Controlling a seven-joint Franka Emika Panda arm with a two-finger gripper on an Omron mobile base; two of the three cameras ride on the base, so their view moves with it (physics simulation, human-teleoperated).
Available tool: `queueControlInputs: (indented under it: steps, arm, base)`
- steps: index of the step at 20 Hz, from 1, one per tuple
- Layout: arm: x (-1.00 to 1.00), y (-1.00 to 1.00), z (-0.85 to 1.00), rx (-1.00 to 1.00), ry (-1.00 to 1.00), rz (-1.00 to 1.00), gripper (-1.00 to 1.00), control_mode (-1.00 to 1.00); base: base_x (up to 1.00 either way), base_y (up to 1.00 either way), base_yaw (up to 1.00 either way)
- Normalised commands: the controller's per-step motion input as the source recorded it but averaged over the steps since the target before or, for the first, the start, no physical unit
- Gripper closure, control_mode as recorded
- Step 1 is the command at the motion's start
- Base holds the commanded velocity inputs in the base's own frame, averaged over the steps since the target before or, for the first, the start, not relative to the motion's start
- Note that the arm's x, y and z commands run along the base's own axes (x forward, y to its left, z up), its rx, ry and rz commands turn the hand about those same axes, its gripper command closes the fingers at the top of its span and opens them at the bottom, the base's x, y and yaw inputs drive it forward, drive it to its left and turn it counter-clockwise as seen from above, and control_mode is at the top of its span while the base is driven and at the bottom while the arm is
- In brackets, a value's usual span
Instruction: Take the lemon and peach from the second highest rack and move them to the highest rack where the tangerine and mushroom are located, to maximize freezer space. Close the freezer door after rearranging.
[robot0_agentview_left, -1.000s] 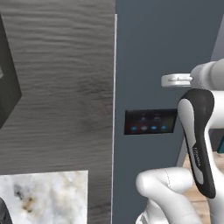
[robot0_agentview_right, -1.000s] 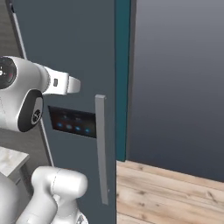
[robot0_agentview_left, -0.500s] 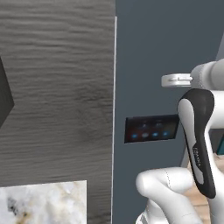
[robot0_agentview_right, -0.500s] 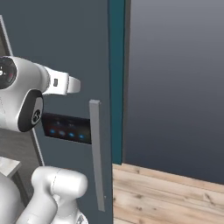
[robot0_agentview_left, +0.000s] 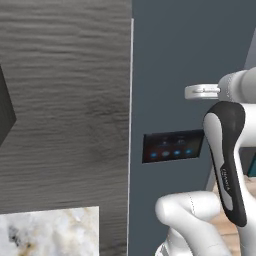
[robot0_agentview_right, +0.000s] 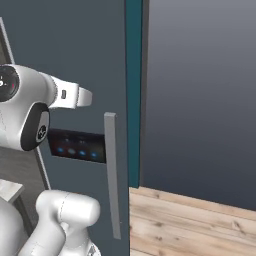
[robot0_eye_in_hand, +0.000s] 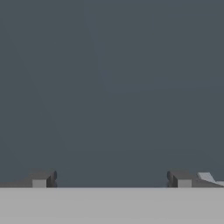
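Note:
The dark blue-grey freezer door (robot0_agentview_left: 190, 65) stands shut before me, also seen as the freezer door (robot0_agentview_right: 75, 40) in the right base view, with its vertical grey handle (robot0_agentview_right: 112, 175) and a dark control panel (robot0_agentview_left: 172, 147) with small blue lights. My gripper (robot0_eye_in_hand: 111, 179) is open, its two dark fingertips (robot0_eye_in_hand: 41, 179) set wide apart and pointing at a flat blue-grey surface, nothing between them. The lemon, peach, tangerine, mushroom and both racks are hidden.
A dark wood-grain cabinet panel (robot0_agentview_left: 65, 100) borders the door on the left, with a patch of marble counter (robot0_agentview_left: 50, 230) below it. A teal edge strip (robot0_agentview_right: 133, 90) and a grey panel (robot0_agentview_right: 200, 100) lie right of the handle, above wooden floor (robot0_agentview_right: 190, 220).
The whole picture has shifted a little, downward in the left base view, so the base has moved. The arm keeps the same pose and the door stays shut.

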Motion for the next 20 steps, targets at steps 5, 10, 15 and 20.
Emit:
queueControlInputs:
  steps: [5,10,15,20]
  arm:
    - [0.02,0.01,-0.03,-0.03,0.00,0.00,-1.00,-1.00]
    - [0.38,0.29,-0.19,-0.02,0.00,0.03,-1.00,-1.00]
    - [0.63,0.31,-0.32,0.00,0.00,0.19,-1.00,-1.00]
    - [0.68,0.05,-0.26,0.04,0.00,0.22,-1.00,-1.00]
  base:
    - [0.01,0.00,0.00]
    - [0.00,0.00,0.00]
    - [0.00,0.00,0.00]
    - [0.00,0.00,0.00]
